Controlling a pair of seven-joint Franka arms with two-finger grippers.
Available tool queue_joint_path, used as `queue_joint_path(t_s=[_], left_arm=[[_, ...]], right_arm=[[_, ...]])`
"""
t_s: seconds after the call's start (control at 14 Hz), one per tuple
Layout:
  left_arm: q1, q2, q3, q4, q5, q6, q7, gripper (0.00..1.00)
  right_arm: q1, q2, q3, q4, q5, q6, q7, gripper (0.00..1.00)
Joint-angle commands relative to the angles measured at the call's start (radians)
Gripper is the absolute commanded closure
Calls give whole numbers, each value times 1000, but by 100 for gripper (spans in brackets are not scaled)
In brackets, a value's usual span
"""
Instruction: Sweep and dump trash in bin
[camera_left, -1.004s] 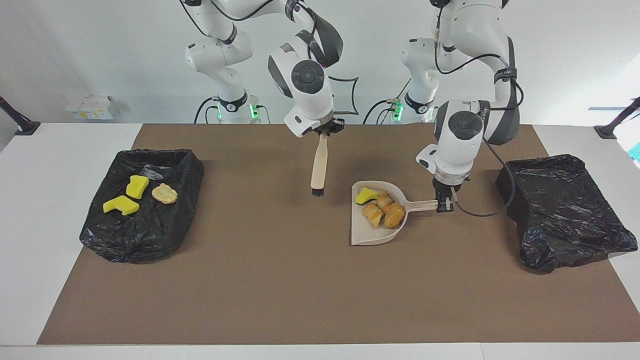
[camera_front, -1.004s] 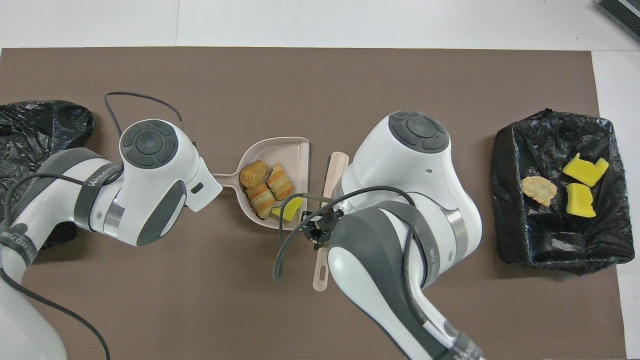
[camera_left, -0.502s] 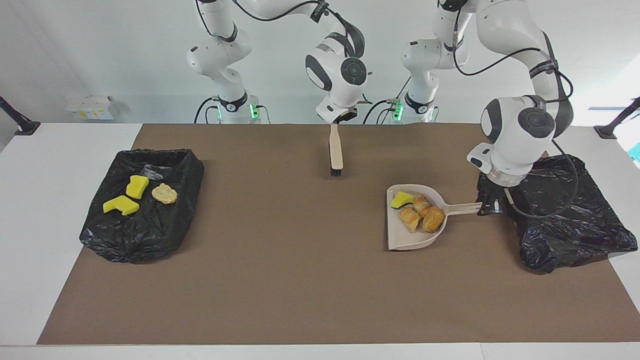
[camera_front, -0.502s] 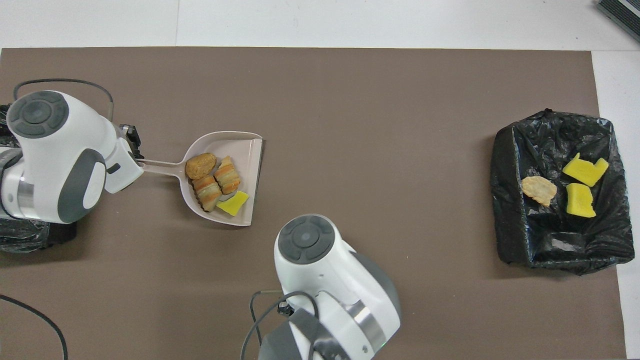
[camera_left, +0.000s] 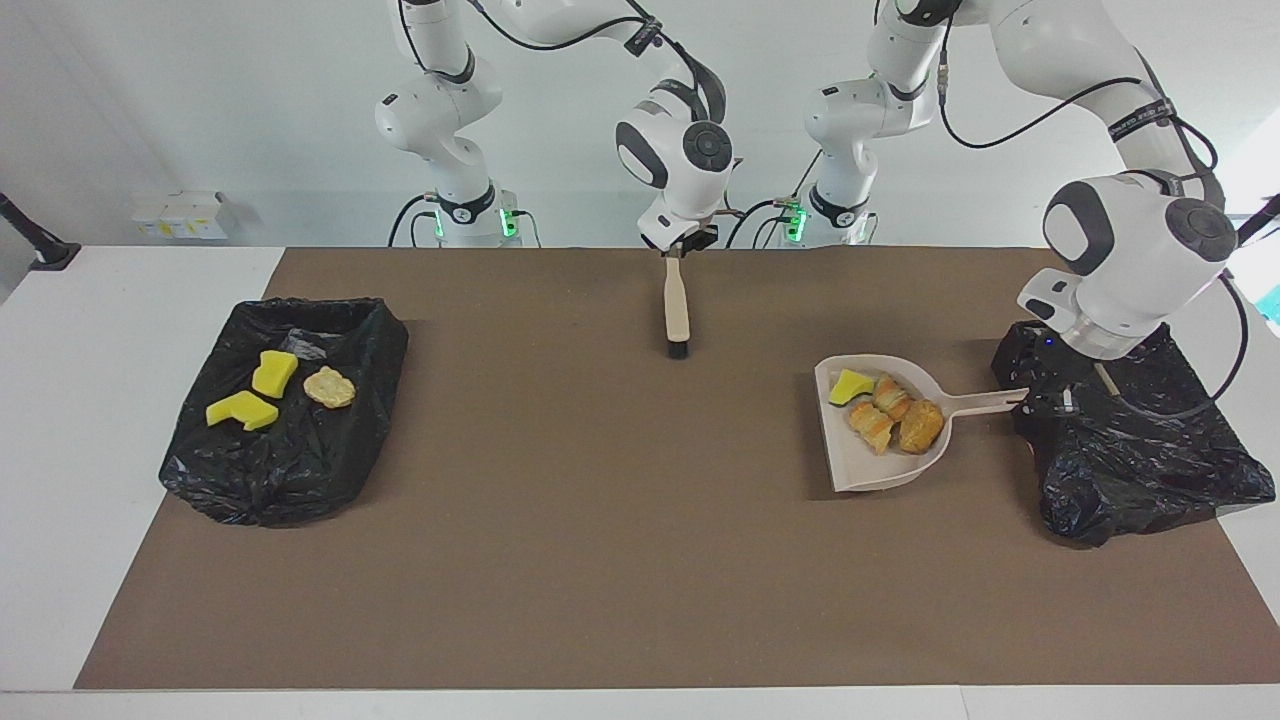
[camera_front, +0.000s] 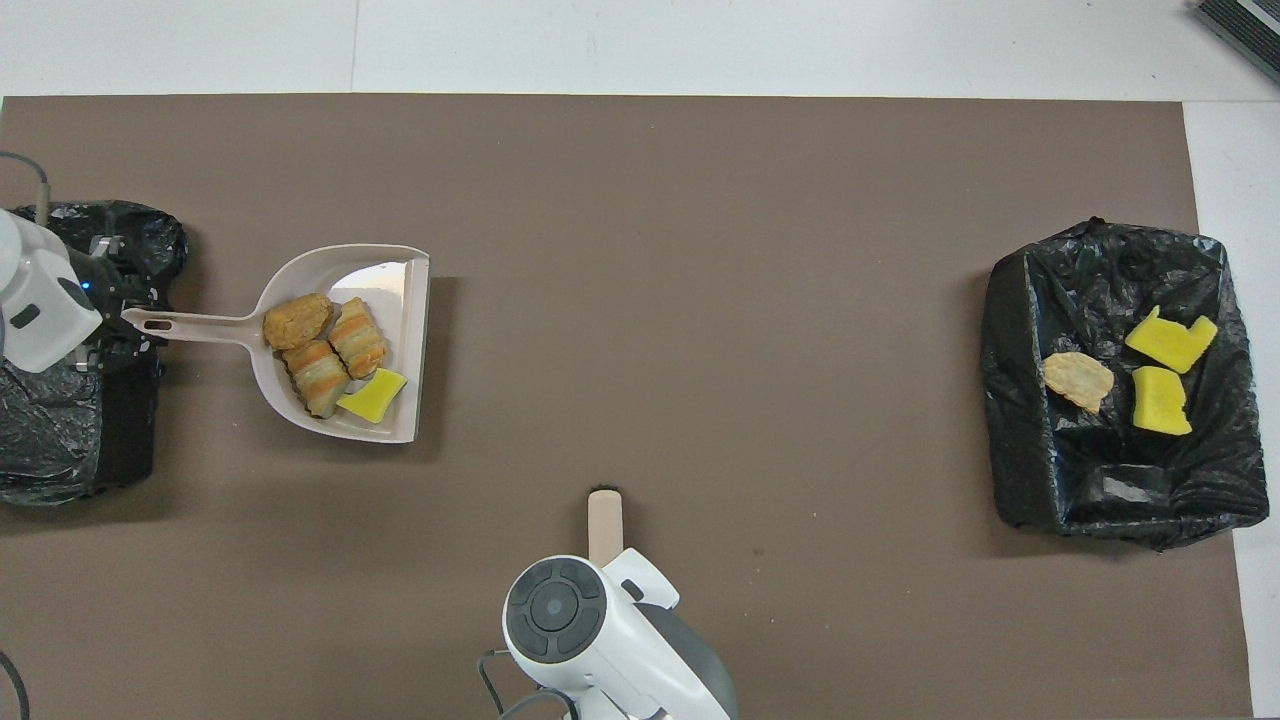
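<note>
Your left tool (camera_left: 1045, 402) is clamped on the end of the dustpan (camera_left: 880, 440) handle, right at the edge of the black-lined bin (camera_left: 1130, 430) at the left arm's end of the worktop. Pan's long axis points away from that bin, mouth toward the middle, so I'd guess lift and swing it over the rim. It carries four bits of trash (camera_left: 885, 410); three more sit in the other bin (camera_left: 290, 400). Right tool (camera_left: 678, 247) is at the brush (camera_left: 677, 315) handle top, can't tell its grip. Nothing's blocking.
</note>
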Motion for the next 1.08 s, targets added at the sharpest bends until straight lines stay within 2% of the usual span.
queue_joint_path(t_s=[0.0,0.43,0.65,0.86,1.0], left_arm=[[66,11,-10,127,-56,-118,26,100],[293,51,-16,228,-114,-286,62,100],[384,100,-16,332,-134,-315,141,100],[468,164,-16,475,-142,-384,141,100],[507,171,-16,500,-140,-375,141,100]], right_arm=[[-23,0,0,65,-28,-44,29,0],[-161,-27,-3,231,-41,-219,-29,0],[-250,-54,-6,313,-44,-319,-147,0],[-328,-55,-8,422,-113,-440,-263,0],[-401,-60,-6,487,-121,-497,-380,0]])
